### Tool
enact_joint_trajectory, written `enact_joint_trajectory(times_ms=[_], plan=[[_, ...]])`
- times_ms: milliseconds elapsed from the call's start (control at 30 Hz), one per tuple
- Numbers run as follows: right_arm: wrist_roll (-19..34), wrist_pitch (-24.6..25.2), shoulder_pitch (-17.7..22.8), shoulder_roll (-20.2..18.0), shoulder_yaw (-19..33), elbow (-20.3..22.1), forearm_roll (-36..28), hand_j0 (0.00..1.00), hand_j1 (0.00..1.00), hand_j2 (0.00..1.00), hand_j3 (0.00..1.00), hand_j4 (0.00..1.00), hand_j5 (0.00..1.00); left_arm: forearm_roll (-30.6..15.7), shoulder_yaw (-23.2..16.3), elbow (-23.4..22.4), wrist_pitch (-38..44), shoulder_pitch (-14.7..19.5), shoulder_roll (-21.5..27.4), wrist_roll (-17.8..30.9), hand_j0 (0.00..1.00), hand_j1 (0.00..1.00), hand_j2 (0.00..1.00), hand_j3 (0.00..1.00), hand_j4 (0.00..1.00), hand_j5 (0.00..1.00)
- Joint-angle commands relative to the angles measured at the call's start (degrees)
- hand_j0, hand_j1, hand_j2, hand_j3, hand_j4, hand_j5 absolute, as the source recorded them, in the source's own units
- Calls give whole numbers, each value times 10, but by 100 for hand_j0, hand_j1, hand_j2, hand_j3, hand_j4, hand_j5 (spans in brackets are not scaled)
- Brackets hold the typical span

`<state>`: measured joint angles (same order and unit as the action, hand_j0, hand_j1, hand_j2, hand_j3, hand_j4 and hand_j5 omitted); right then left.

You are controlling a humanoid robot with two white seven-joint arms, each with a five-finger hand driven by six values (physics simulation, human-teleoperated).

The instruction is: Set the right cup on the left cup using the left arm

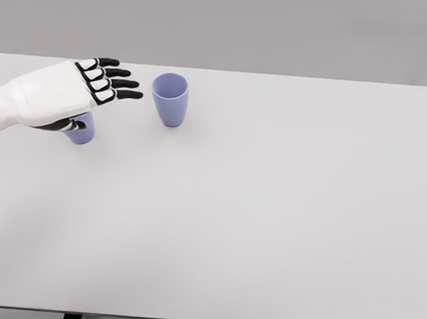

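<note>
I see left hand (pixel 71 89) fingers spread, holding nothing | right cup (pixel 169 98) upright on table (pixel 268 223), just right of fingertips, apart | left cup (pixel 80 130) mostly hidden under the palm

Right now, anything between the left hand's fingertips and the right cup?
Nothing. In the head view only bare white table shows between the left hand and the upright right cup. The left cup sits partly hidden under the hand.
</note>
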<state>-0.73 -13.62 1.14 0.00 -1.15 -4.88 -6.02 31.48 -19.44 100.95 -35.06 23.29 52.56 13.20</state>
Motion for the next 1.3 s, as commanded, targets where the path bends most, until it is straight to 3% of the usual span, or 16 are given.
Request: enact_joint_trajectory(times_ms=[0,100,133,200,267,433,700,867,1100,1267], plan=[[-1,0,0,0,0,0,0,100,100,100,100,100,100,5,0,-13,1,0,0,0,100,100,100,100,100,100],[-1,0,0,0,0,0,0,100,100,100,100,100,100,5,-3,-28,1,5,-1,0,100,100,100,100,100,100],[-1,0,0,0,0,0,0,100,100,100,100,100,100,5,-26,-47,1,26,0,0,100,100,100,100,100,100],[0,0,0,0,0,0,0,100,100,100,100,100,100,4,-143,-102,1,126,-4,0,100,100,100,100,100,100],[0,0,0,0,0,0,0,100,100,100,100,100,100,1,-226,-147,1,203,-13,-1,100,100,100,100,100,100],[0,0,0,0,0,0,0,100,100,100,100,100,100,2,-320,-227,1,297,-53,-1,100,100,100,100,100,100],[-1,0,0,0,0,0,0,100,100,100,100,100,100,5,-336,-283,1,330,-86,0,100,100,100,100,100,100],[0,0,0,0,0,0,0,100,100,100,100,100,100,9,-391,-315,1,412,-93,1,100,100,100,100,100,100],[0,0,0,0,0,0,0,100,100,100,100,100,100,99,-396,-356,1,432,-162,20,100,100,100,100,100,100],[-1,0,0,0,0,0,0,100,100,100,100,100,100,102,-395,-357,1,443,-163,20,100,100,100,100,100,100]])
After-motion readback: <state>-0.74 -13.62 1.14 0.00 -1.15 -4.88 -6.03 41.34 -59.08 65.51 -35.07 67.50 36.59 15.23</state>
